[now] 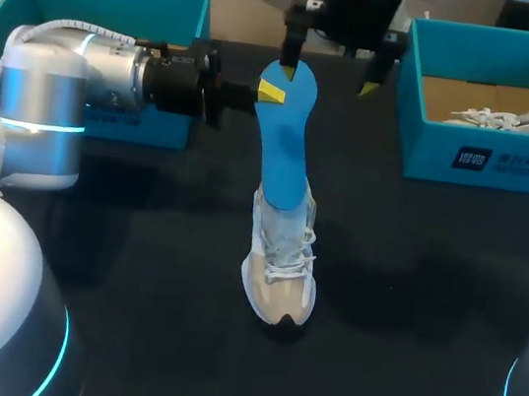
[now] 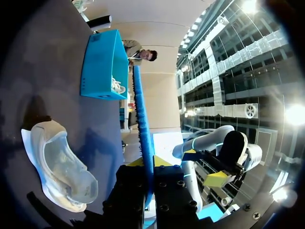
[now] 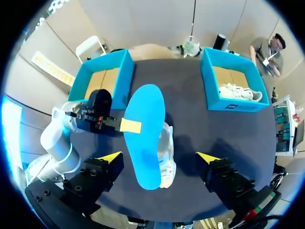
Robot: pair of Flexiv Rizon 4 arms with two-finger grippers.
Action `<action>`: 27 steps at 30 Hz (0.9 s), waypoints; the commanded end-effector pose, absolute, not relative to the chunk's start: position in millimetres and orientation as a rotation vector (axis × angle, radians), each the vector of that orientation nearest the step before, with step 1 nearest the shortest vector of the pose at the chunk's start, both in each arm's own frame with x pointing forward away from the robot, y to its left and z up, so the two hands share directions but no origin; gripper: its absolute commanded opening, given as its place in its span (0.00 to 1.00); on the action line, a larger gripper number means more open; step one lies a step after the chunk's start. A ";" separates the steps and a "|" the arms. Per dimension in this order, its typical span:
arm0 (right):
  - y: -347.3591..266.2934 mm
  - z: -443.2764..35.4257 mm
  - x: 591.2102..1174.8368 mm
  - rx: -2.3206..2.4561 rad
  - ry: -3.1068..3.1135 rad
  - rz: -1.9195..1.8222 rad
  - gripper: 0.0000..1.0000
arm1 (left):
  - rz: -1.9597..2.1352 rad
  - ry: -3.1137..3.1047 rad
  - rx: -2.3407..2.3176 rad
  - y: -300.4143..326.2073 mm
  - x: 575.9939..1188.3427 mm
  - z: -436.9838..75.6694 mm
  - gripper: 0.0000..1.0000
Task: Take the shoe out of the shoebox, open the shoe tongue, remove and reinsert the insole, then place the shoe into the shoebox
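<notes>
— How much room is there on the table [image 1: 431, 283]?
— The dark top is open near and right of the shoe [image 1: 279, 270], which stands mid-table. The left shoebox [image 1: 104, 5] sits far left. The right shoebox [image 1: 490, 157], far right, holds a second shoe [image 1: 500, 119].
— And the arms?
— The left gripper [image 1: 265, 92] reaches in level from the left and pinches the top of the blue insole [image 1: 281, 151], which is held clear above the shoe. The right gripper [image 1: 329, 75] hangs above, fingers spread wide, clear of the insole.

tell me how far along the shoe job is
Done: the shoe is out of its box, on the table. In hand: the left gripper is shut on the blue insole, raised above the shoe; the right gripper is open, holding nothing. Left: slide the insole back in, then put the shoe into the shoebox.
</notes>
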State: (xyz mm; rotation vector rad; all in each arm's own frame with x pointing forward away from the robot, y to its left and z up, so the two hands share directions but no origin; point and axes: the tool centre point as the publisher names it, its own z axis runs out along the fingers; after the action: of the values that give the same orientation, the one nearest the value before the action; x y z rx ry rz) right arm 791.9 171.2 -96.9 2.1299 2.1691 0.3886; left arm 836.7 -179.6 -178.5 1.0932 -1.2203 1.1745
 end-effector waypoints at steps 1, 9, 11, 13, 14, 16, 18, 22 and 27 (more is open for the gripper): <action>157.2 -101.1 789.6 2.165 2.230 0.552 1.00 | 1.176 -1.221 1.097 -180.2 835.8 -178.2 0.00; 146.0 -101.4 792.7 2.213 2.271 0.831 1.00 | 1.176 -1.221 1.097 -180.2 835.8 -178.2 0.00; 143.5 -102.7 793.7 2.212 2.285 0.875 1.00 | 1.176 -1.221 1.097 -180.2 835.8 -178.2 0.00; 141.8 -104.6 794.8 2.208 2.310 0.945 1.00 | 1.176 -1.221 1.097 -180.2 835.8 -178.2 0.00; 141.1 -106.5 795.3 2.208 2.317 0.959 1.00 | 1.176 -1.221 1.097 -180.2 835.8 -178.2 0.00; 139.7 -110.4 796.2 2.207 2.331 0.975 1.00 | 1.176 -1.221 1.097 -180.2 835.8 -178.2 0.00; 139.0 -113.1 797.2 2.203 2.345 1.023 1.00 | 1.176 -1.221 1.097 -180.2 835.8 -178.2 0.00; 138.0 -118.3 799.5 2.179 2.379 1.125 1.00 | 1.176 -1.221 1.097 -180.2 835.8 -178.2 0.00; 134.3 -125.5 801.9 2.183 2.388 1.209 1.00 | 1.176 -1.221 1.097 -180.2 835.8 -178.2 0.00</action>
State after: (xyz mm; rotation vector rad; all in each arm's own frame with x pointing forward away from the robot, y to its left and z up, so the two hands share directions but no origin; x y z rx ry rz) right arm 803.4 138.6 -118.4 2.1787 2.2942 0.8473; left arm 836.7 -179.6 -178.5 1.0931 -1.2203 1.1747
